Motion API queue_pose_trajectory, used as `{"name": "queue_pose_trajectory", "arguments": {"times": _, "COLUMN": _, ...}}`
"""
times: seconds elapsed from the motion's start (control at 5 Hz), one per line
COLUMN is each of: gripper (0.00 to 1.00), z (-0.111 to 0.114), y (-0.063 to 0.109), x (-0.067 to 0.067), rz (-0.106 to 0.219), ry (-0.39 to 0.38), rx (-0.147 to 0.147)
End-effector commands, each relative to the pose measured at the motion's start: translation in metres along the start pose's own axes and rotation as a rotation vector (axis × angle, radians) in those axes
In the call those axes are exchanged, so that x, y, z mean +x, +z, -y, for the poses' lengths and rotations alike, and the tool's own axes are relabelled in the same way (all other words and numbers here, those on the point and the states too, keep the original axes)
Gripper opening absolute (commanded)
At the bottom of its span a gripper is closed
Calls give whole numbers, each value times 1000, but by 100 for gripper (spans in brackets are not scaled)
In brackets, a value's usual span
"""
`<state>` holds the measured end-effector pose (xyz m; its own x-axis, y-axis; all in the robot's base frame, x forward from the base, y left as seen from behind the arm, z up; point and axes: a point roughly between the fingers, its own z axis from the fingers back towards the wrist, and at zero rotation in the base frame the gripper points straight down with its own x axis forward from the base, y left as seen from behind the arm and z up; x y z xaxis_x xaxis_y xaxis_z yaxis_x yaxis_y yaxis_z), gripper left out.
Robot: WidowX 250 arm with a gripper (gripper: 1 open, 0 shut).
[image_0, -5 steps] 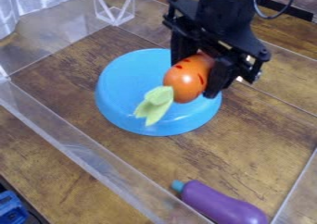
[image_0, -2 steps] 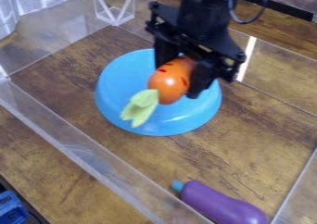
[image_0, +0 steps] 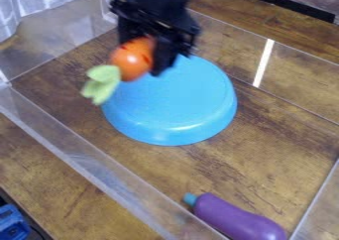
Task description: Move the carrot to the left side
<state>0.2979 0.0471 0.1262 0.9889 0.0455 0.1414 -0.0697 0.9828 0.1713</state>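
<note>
The carrot (image_0: 127, 63) is a stubby orange toy with a light green leafy top (image_0: 99, 82). It hangs in the air over the upper left edge of the blue plate (image_0: 185, 110). My black gripper (image_0: 143, 58) comes down from above and is shut on the carrot's orange body. The leafy end sticks out to the lower left, past the plate's rim and above the wooden table.
A purple toy eggplant (image_0: 239, 219) lies at the bottom right. Clear plastic walls (image_0: 79, 160) fence in the wooden table on the left, front and right. Bare wood (image_0: 59, 95) shows left of the plate.
My gripper has carried the carrot leftward and a little away from the camera, from above the plate's middle to its upper left edge. The plate and eggplant have stayed put.
</note>
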Motion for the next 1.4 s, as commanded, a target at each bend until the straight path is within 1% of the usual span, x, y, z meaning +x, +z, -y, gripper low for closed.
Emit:
{"name": "queue_pose_trajectory", "arguments": {"times": 0.0, "gripper": 0, "z": -18, "y": 29, "x": 7, "rz": 98, "ry": 20, "rx": 10}}
{"name": "queue_pose_trajectory", "arguments": {"times": 0.2, "gripper": 0, "z": -17, "y": 32, "x": 4, "rz": 107, "ry": 23, "rx": 7}}
{"name": "queue_pose_trajectory", "arguments": {"times": 0.6, "gripper": 0, "z": 2, "y": 26, "x": 5, "rz": 127, "ry": -43, "rx": -10}}
{"name": "queue_pose_trajectory", "arguments": {"times": 0.8, "gripper": 0, "z": 11, "y": 28, "x": -1, "rz": 134, "ry": -54, "rx": -10}}
{"name": "queue_pose_trajectory", "arguments": {"times": 1.0, "gripper": 0, "z": 24, "y": 36, "x": -2, "rz": 147, "ry": -55, "rx": -14}}
{"name": "queue_pose_trajectory", "arguments": {"times": 1.2, "gripper": 0, "z": 45, "y": 35, "x": 13, "rz": 156, "ry": -36, "rx": -12}}
